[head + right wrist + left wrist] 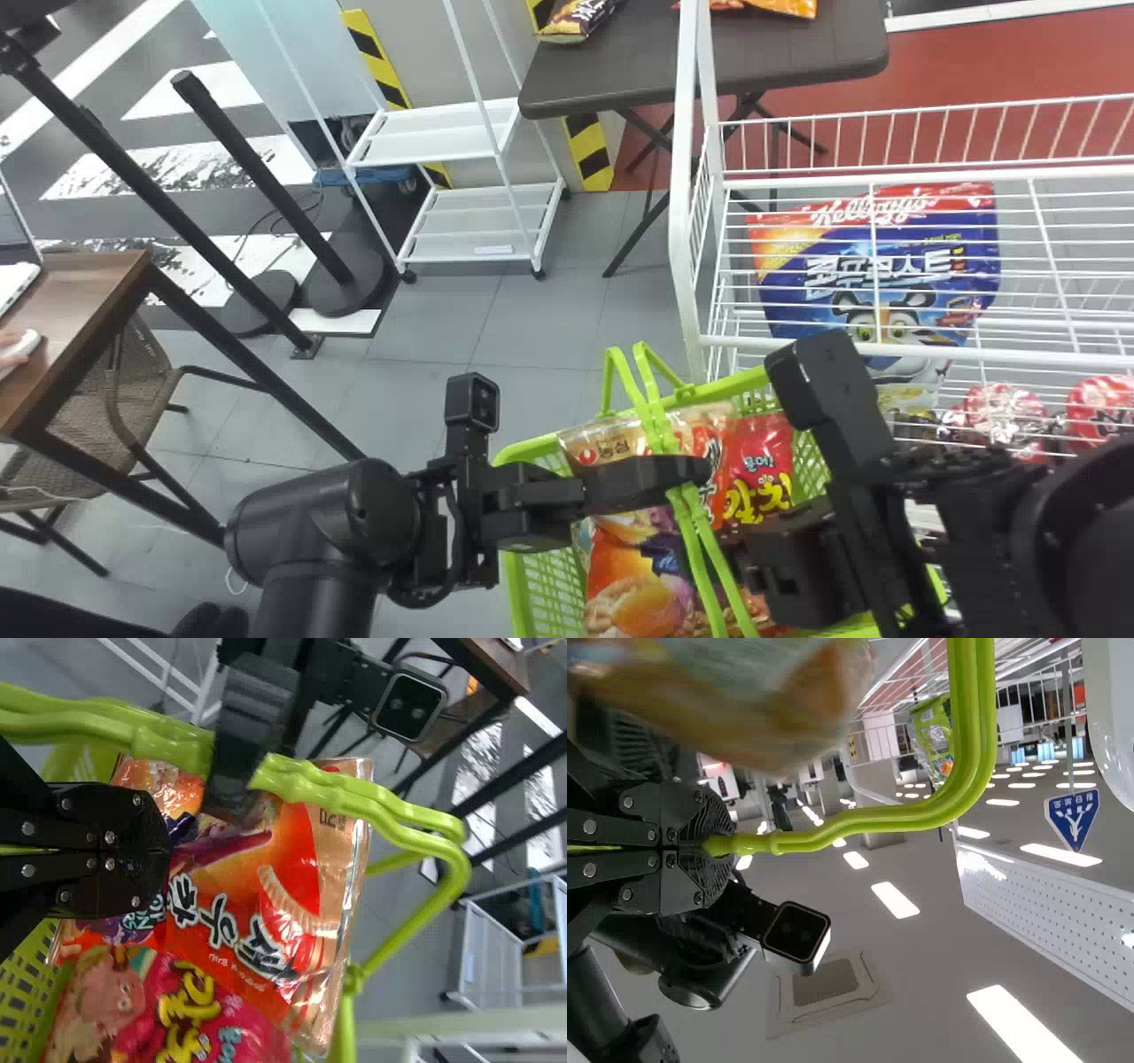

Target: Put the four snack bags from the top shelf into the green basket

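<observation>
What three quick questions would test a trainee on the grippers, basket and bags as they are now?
1. What is the left gripper shut on?
2. True or false: the green basket has no snack bags in it.
3. Where is the blue cereal bag?
a) in the basket
b) behind the wires of the white rack
c) on the brown folding table

Key: 1. the basket's green handles; 2. false, a red snack bag is among those inside; 3. b.

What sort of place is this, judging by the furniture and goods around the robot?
Probably a mock shop set up in a test or demonstration space: a white wire rack holds packaged food, a green basket holds snack bags, and a desk stands nearby.
</observation>
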Action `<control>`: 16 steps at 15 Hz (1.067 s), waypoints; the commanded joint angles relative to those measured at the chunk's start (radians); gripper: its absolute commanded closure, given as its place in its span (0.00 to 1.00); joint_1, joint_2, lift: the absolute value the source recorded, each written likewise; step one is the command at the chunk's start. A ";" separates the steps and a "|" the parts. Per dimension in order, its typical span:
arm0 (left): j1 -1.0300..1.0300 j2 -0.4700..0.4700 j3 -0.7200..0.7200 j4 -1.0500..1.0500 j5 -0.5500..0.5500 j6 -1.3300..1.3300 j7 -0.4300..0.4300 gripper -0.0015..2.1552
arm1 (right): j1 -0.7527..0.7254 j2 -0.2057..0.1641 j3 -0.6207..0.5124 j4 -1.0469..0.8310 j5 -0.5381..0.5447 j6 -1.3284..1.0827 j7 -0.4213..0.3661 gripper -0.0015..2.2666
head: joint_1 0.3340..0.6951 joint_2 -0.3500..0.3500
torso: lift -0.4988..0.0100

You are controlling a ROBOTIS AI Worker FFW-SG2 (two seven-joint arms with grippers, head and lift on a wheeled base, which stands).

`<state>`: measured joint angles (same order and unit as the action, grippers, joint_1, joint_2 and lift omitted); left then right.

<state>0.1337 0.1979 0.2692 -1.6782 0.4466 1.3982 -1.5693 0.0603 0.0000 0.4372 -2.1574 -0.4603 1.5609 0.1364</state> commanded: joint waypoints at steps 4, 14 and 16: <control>0.007 0.003 0.013 0.000 0.001 0.009 -0.011 1.00 | 0.006 0.001 -0.155 -0.052 -0.044 0.011 0.017 0.02 | 1.00 1.00 | 0.98; 0.027 0.011 0.028 0.000 0.007 0.009 -0.011 1.00 | -0.123 -0.031 -0.592 0.002 0.425 -0.077 -0.003 0.03 | 1.00 0.45 | 0.98; 0.032 0.011 0.032 0.002 0.006 0.006 -0.011 1.00 | -0.177 -0.029 -0.624 0.152 0.486 -0.273 -0.035 0.03 | 1.00 0.31 | 0.98</control>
<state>0.1628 0.2087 0.2990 -1.6778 0.4540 1.4075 -1.5693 -0.0775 -0.0302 -0.1647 -2.1154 -0.0255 1.4268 0.1099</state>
